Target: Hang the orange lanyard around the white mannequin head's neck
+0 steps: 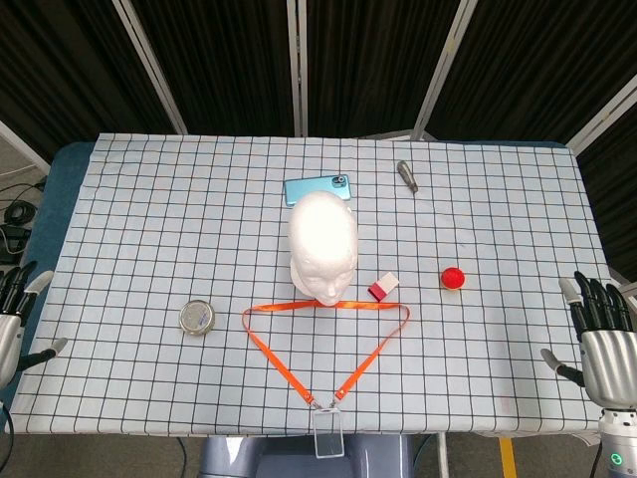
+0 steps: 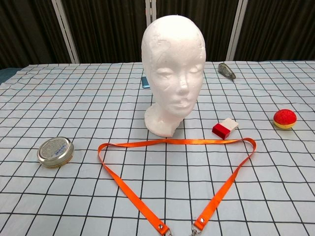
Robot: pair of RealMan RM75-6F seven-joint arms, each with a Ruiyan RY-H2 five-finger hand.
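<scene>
Item one: white mannequin head (image 1: 322, 246), upright near the middle of the checked tablecloth (image 1: 149, 229), face turned toward the robot. Item two: orange lanyard (image 1: 328, 344), lying flat in a triangular loop on the cloth just in front of the head; its far strap runs along the foot of the neck, apparently touching or just short of it, and its two sides converge at a metal clip holding a clear badge holder (image 1: 327, 435) at the near table edge. Nothing is around the neck yet. Left hand (image 1: 14, 321): raised at the near left edge of the table, fingers apart, holding nothing. Right hand (image 1: 600, 334): at the near right edge, fingers spread upward, likewise empty. Both are well apart from the lanyard. Sundry: round tin (image 1: 197, 317) left of the loop; red-and-white block (image 1: 381, 288) just beside the head's base; red ball (image 1: 453, 278) further right; blue phone (image 1: 318, 188) behind the head; small grey tool (image 1: 406, 175) near the far edge. Step in hand, by judgement: the opening approach, no grasp begun. The next move likely calls for both hands to pick up the strap on its two sides, spread the loop wide, lift it above the crown and lower it over.
</scene>
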